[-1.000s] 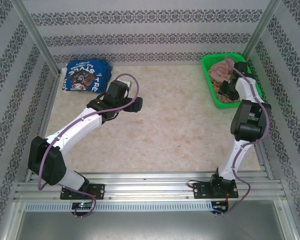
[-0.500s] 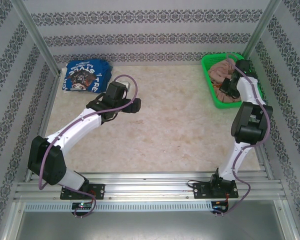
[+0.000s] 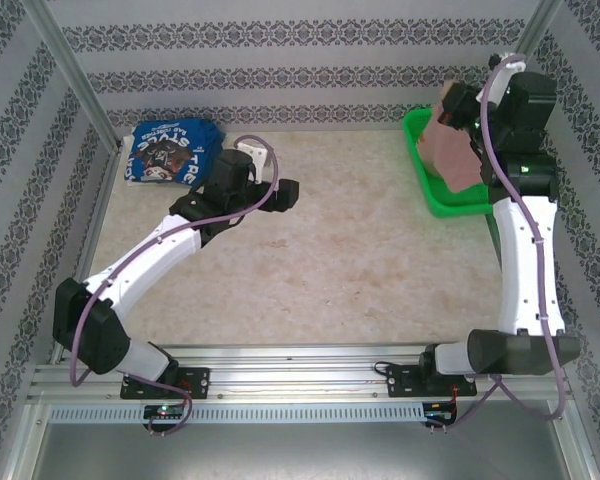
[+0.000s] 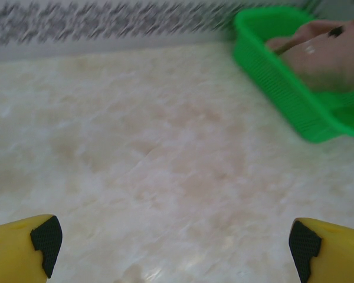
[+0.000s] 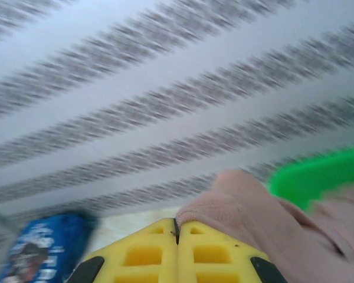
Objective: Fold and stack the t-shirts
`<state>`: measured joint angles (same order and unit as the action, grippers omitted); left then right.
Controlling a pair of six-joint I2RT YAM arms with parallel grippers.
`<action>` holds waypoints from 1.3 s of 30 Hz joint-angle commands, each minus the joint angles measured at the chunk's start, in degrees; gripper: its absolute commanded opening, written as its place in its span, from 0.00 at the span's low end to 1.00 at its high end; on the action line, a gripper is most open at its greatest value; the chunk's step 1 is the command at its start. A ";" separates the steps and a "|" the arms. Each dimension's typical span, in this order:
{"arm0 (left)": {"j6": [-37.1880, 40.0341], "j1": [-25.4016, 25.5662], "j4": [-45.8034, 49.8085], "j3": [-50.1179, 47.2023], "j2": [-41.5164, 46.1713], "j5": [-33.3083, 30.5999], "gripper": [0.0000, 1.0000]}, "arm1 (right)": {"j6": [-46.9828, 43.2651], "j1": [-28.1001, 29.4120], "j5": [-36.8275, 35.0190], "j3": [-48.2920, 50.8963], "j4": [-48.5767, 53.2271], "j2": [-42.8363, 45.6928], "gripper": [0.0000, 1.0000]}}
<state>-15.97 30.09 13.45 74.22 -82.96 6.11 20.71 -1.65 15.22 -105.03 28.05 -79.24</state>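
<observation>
pink tee [image 3: 452, 152] in r gripper [image 5: 177, 227], over basket [image 3: 450, 205]

Two white-shelled units, the left arm [image 3: 150, 252] and the right arm [image 3: 525, 250], carried bulky black joint housings [image 3: 92, 325] and sat on black base mounts [image 3: 170, 383]. A thin purple cable [image 3: 76, 350] ran along each. The left gripper [image 4: 174, 239] had yellow fingers [image 4: 15, 247] tipped with black pads [image 4: 46, 236]; the right gripper [image 5: 177, 227] had yellow fingers marked by square moulded recesses and black lower corners.
</observation>
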 commanded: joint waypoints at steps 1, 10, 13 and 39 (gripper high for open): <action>1.95 0.50 -7.76 2.16 3.77 6.63 1.00 | 0.85 4.89 6.92 -9.79 -1.43 0.26 0.00; 0.21 0.59 -10.70 4.33 10.81 18.27 1.00 | 4.32 15.41 8.56 -38.74 8.21 -11.62 0.00; -0.98 0.63 -9.14 3.42 13.37 17.56 1.00 | 5.10 16.32 7.18 -39.15 8.68 -14.52 0.00; -4.95 0.52 -0.99 -26.11 26.92 -5.77 0.99 | 3.06 38.97 5.26 -24.54 10.39 -41.99 0.00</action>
<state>-17.52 30.33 9.23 48.88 -60.97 8.25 22.00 34.76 20.01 -126.96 37.56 -116.51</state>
